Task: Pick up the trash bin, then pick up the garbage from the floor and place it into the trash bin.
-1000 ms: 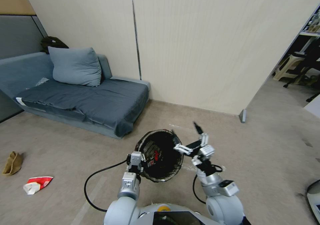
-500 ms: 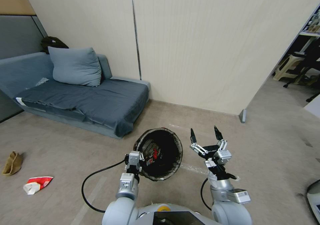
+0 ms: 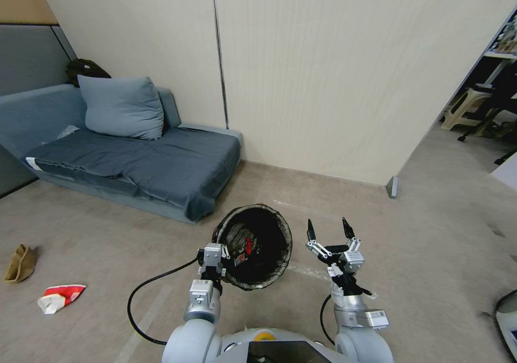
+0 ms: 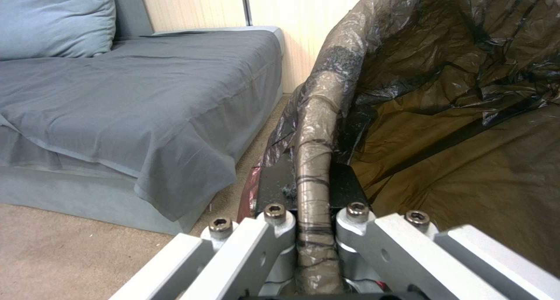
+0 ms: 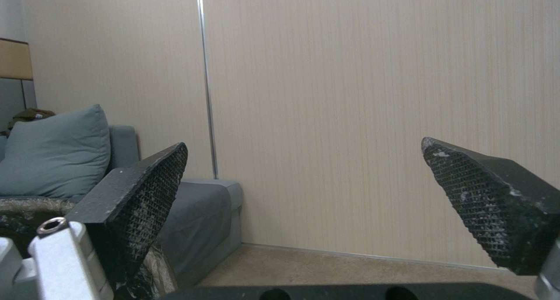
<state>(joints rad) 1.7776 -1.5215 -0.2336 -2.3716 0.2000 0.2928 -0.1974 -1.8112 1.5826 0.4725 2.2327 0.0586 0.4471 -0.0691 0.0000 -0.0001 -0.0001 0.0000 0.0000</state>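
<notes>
The bin (image 3: 253,247) is held off the floor in front of the robot, tilted so that its black-lined mouth faces the head camera. Its left rim is clamped by the left pincer (image 3: 223,256); in the left wrist view the liner-wrapped rim (image 4: 314,160) runs straight between the closed fingers (image 4: 274,230). Some litter with red print (image 3: 246,246) is seen inside the bin.

The right pincer (image 3: 328,232) is held just right of the bin, apart from it, pointing up and forward. Its jaws are spread wide and nothing is gripped; in the right wrist view the two black pads (image 5: 146,190) frame bare wall.

On the floor well to the left, a red-and-white wrapper (image 3: 58,297) lies near a brown paper piece (image 3: 20,262). Both are well apart from the bin and from either pincer.

A grey sofa (image 3: 134,163) with a cushion (image 3: 121,107) stands against the wall, its corner just behind the bin on the left. A black cable (image 3: 141,304) loops over the floor between the left arm and the litter. A wall panel edge (image 3: 392,186) ends to the right, with a stool (image 3: 464,107) beyond it.
</notes>
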